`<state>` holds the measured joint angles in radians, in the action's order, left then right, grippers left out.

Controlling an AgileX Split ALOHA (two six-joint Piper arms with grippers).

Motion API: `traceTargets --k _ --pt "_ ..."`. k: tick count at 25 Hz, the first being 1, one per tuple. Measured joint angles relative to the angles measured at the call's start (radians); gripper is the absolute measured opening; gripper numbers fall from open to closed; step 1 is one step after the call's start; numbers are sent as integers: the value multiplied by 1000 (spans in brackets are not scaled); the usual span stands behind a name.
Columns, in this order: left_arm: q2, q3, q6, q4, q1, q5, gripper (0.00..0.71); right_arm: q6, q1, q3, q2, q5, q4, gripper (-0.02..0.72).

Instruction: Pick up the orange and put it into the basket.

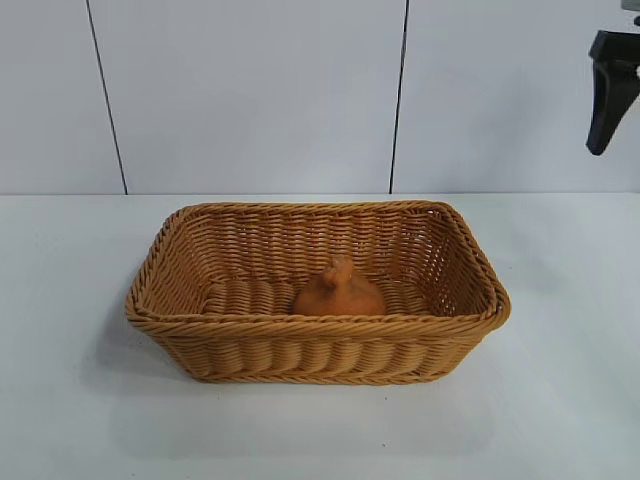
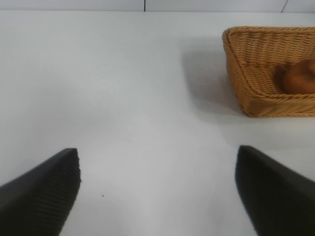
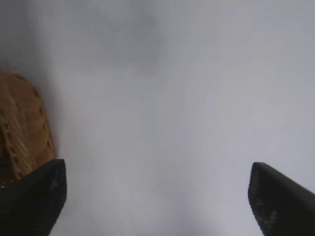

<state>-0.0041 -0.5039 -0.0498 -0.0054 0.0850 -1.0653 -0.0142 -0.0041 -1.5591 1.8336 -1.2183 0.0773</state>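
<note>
The orange (image 1: 338, 291), a matte brownish-orange lump with a knobby tip, lies inside the wicker basket (image 1: 300, 330) near its front wall, right of centre. The left wrist view shows the basket (image 2: 256, 93) with the orange (image 2: 299, 77) in it, far off. My left gripper (image 2: 157, 189) is open and empty over bare table, out of the exterior view. My right gripper (image 3: 156, 194) is open and empty, raised high at the far right (image 1: 612, 90), well above and beside the basket. A basket corner (image 3: 22, 128) shows in the right wrist view.
The white table (image 1: 90, 400) surrounds the basket on all sides. A pale panelled wall (image 1: 250, 90) stands behind it.
</note>
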Motion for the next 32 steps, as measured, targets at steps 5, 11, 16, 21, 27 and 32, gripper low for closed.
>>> traceTargets --k 5,11,16,21,27,32 --pt "0 0 0 5 0 0 613 -2 52 15 -11 1 0 694" --pt "0 0 0 5 0 0 613 -1 87 256 -191 1 3 694" --pt "0 0 0 5 0 0 613 -1 87 543 -454 -1 -11 694" --pt "0 0 0 5 0 0 613 -2 87 838 -733 72 -13 694" --pt "0 0 0 5 0 0 613 -6 87 1058 -1070 173 -16 694" --pt "0 0 0 5 0 0 613 -7 87 1062 -1338 199 -16 694"
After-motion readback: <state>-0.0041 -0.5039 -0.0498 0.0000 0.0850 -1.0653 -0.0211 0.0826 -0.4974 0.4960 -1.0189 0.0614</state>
